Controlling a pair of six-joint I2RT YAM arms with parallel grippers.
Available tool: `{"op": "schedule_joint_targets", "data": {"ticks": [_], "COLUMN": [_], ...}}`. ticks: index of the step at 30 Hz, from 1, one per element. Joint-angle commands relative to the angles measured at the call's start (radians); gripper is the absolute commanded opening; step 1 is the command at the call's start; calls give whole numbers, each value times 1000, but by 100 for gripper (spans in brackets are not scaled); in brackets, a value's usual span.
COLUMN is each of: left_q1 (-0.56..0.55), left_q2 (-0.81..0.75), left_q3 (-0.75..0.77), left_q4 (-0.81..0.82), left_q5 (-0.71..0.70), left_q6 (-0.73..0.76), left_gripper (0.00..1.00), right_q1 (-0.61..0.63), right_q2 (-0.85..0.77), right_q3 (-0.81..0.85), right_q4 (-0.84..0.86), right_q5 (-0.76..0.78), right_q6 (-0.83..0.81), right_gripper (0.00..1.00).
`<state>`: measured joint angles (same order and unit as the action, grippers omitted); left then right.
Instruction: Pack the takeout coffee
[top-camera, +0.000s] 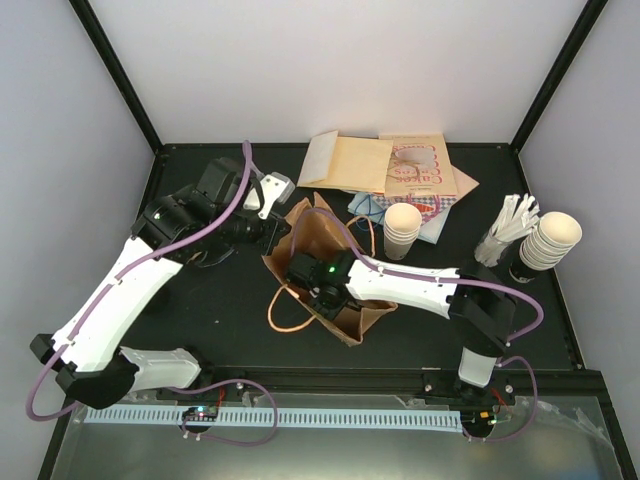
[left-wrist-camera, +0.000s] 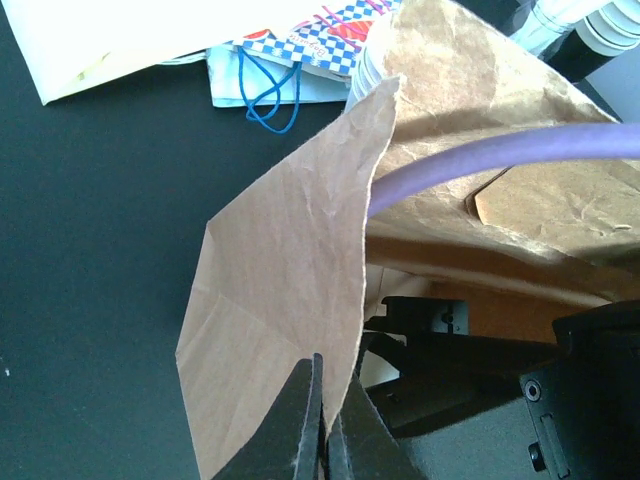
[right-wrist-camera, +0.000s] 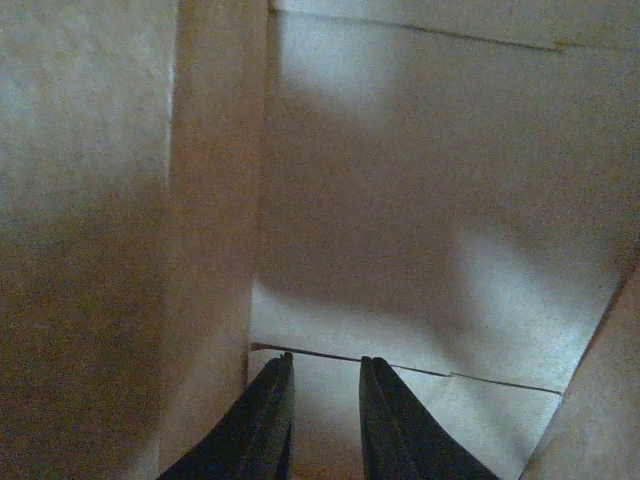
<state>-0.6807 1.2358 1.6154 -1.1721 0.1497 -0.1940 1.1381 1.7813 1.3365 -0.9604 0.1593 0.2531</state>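
Note:
A brown paper bag (top-camera: 308, 232) stands open in the middle of the table. My left gripper (left-wrist-camera: 325, 400) is shut on the bag's upper edge (left-wrist-camera: 290, 280) and holds that flap up; in the top view it sits at the bag's left rim (top-camera: 272, 232). My right gripper (right-wrist-camera: 325, 365) is down inside the bag, its fingers a little apart with nothing between them. Only the bag's inner walls and floor (right-wrist-camera: 400, 200) show around it. The takeout coffee is out of view in every frame.
A nested stack of cream cups (top-camera: 403, 230) stands just right of the bag, and another stack (top-camera: 552, 240) lies at the far right beside a holder of white sticks (top-camera: 510, 225). Flat paper bags (top-camera: 350, 160) and a printed one (top-camera: 420, 168) lie at the back. A purple cable (left-wrist-camera: 500, 160) crosses the bag's mouth.

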Motion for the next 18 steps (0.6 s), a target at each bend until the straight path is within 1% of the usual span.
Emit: {"op": "schedule_joint_targets", "data": {"ticks": [1,2,6,7,8,9,10,11,12,14,18], "left_q1": [2,2,2,2,2,2,4,3,5,6,12], "left_q2": [-17,-17,-14,-13,-14,-14,-15,-16,-18,-20,-19], "left_q3": [-22,-31,-44,-44,-42,-40,-40,-38,-38,-38,-42], "left_q4": [45,53,58,58,58,57,57,56,56,54,47], "left_q5": [65,76,94,93,93,92,89,88,86,83,70], "left_q6": [-10,-13,-18,-17,-18,-18,-17,-16,-16,-16,-10], "left_gripper": [2,2,1,2,2,2,2,2,2,2,2], "right_q1": [-6,-8,-11,-12,-12,-12,-12,-13,-13,-13,-12], "right_q2": [2,3,18,24,30,34,36,38,37,33,26], "right_q3": [0,-3,-7,-5,-5,-6,-9,-12,-16,-21,-20], "right_q4": [82,94,127,129,130,133,135,136,139,142,130], "right_q5": [22,23,18,16,16,16,15,19,21,20,19], "right_q6": [11,12,9,7,4,4,2,2,2,-1,-3], "right_gripper": [22,22,31,36,42,59,71,96,100,100,94]}}
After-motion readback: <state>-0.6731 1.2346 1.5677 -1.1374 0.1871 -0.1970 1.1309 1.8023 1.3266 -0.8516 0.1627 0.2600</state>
